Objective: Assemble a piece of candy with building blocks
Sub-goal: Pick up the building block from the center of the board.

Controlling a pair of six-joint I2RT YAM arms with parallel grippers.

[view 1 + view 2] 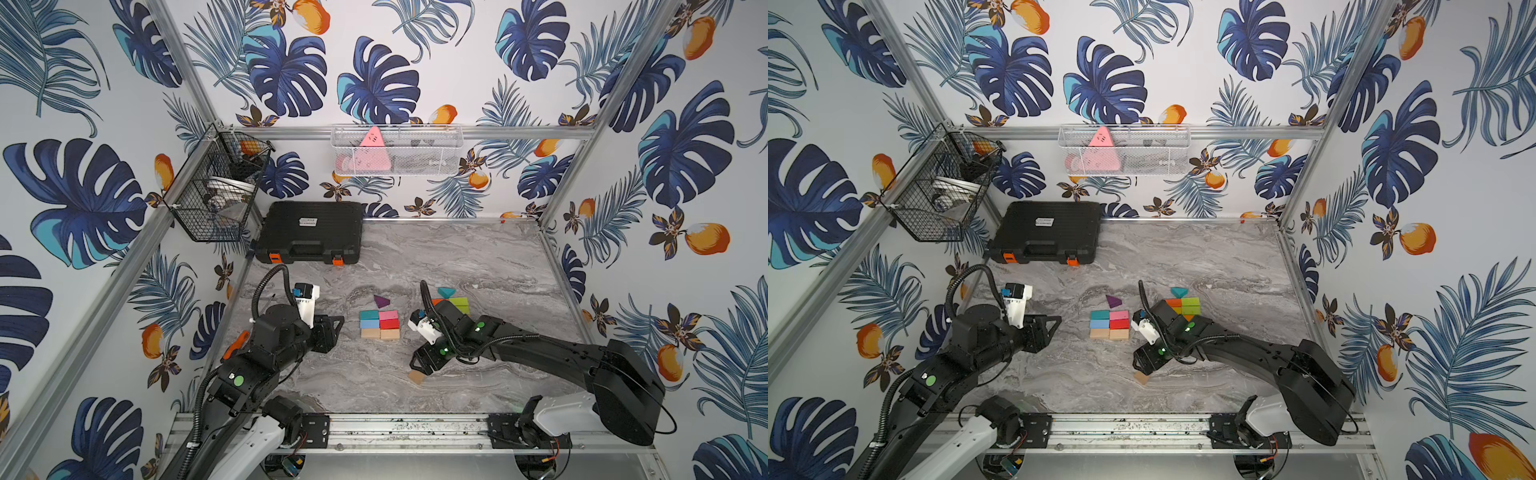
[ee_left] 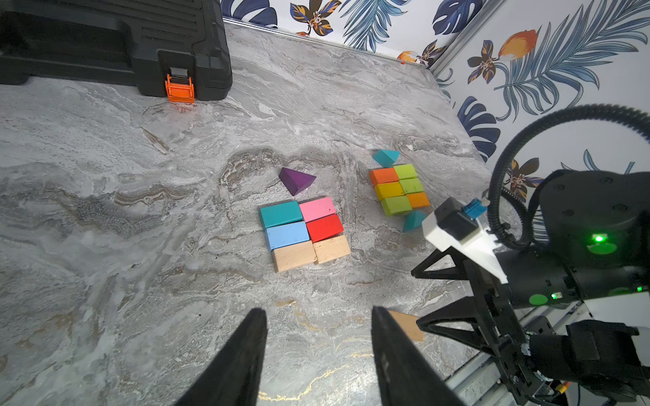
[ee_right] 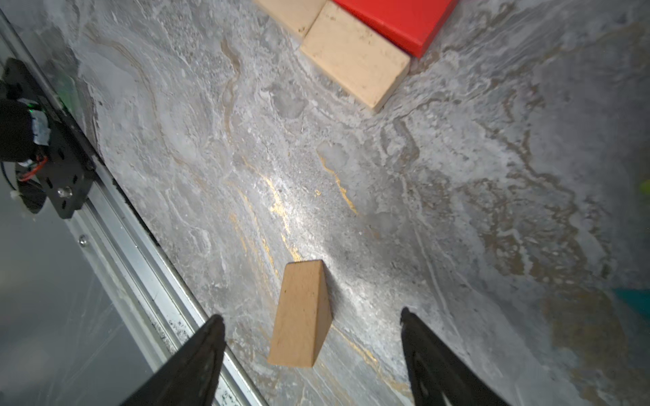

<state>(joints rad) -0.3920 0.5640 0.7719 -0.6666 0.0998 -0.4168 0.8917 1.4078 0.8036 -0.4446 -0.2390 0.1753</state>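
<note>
Six rectangular building blocks lie packed together mid-table: teal, blue and plain wood beside pink, red and plain wood. A purple triangle lies just behind them. To the right is a packed orange, yellow and green group with a teal triangle at its far end and another at its near end. A plain wooden wedge lies on the table below the fingers of my open right gripper, untouched. My left gripper hangs open and empty, left of the six-block group.
A black tool case stands at the back left. A black wire basket and a white mesh basket hang on the walls. An orange-handled screwdriver lies by the left arm. The metal front rail runs close to the wedge.
</note>
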